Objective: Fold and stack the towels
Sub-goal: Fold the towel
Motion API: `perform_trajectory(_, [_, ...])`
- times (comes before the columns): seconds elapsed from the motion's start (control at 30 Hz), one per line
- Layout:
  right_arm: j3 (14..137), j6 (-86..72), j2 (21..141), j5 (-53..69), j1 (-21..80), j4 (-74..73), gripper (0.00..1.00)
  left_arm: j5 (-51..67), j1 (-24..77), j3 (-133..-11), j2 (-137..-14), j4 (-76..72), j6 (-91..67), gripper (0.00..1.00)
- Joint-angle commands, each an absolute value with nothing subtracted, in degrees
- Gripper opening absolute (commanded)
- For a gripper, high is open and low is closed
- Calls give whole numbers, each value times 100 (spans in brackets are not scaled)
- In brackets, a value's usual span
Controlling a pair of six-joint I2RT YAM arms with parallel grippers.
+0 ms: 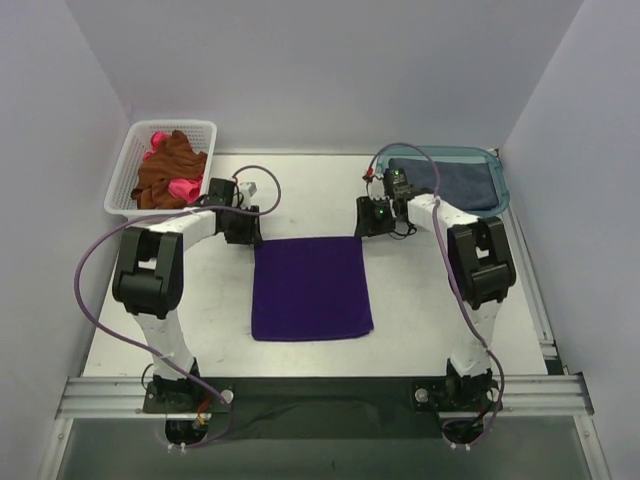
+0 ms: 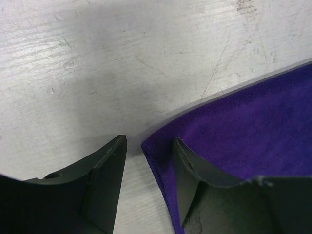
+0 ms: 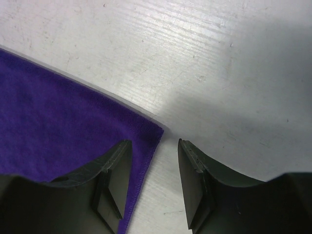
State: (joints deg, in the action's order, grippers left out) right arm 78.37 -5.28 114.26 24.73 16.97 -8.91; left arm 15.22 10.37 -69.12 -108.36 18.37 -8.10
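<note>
1. Presently: purple towel [image 1: 311, 288], lying flat at the middle of the surface [image 1: 430, 310].
2. Left fingers [image 2: 105, 185]: parted, straddling its far left corner; nothing pinched.
3. Right fingers [image 3: 112, 168]: parted likewise, astride the far right corner.
4. Step in hand, I judge: taking hold for the first fold.
5. Next move calls for both pairs pinching evenly, lifting together, carrying the far edge toward the near edge.

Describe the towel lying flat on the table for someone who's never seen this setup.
On the white table, look dead centre: the purple towel lies flat as a rectangle. Unlike the rust-brown towel bunched in the white basket and the blue-grey towel in the teal tub, it's deep purple and out on the tabletop.
</note>
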Motion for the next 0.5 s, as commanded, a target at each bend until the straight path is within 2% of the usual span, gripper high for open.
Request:
perform_trajectory(0.0, [8112,-343,11522,2373,1775,-1081,43,1433,1081,-7189,-10933,1986,-615,52])
perform_trajectory(0.2, [8244,-352,11786,2145,1837,-1099,42,1213,1099,-7233,-11074,2127,-527,47])
perform_trajectory(0.47, [8332,-211,12006,1811,2012,-1230,40,1160,1239,-7400,-11312,2478,-404,46])
